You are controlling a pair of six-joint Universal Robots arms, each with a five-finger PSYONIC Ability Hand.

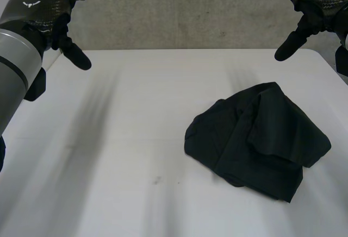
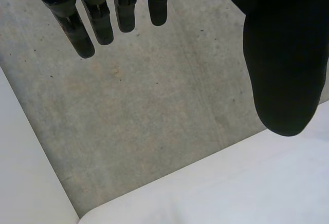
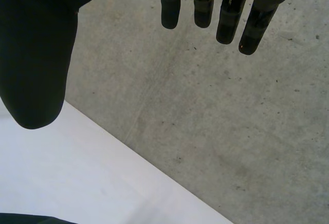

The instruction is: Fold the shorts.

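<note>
Aloft and open: robot hands hang over a table where dark shorts lie rumpled

Raised above the far left corner of the white table, the robot's left hand is spread wide. Its fingers are straight and loosely fanned, its thumb is held well apart from them, and nothing is in its grasp. The grey forearm behind it comes in along the table's left edge.

Above the far right corner, the right hand takes much the same pose. Its fingers are straight and side by side, with the thumb set wide of them, and it too holds nothing. The two hands are well apart from each other, and both are clear of the tabletop.

The black shorts lie on the right half of the table, towards its near side, closer to the right hand than to the left but touched by neither. They sit in a rumpled heap. One layer is doubled over across the middle, a blunt peak points to the far side, and one corner reaches towards the near right.

Beyond the table's far edge runs a grey concrete surface. Both wrist views show it past the fingertips, with the table's white edge just under each thumb.
</note>
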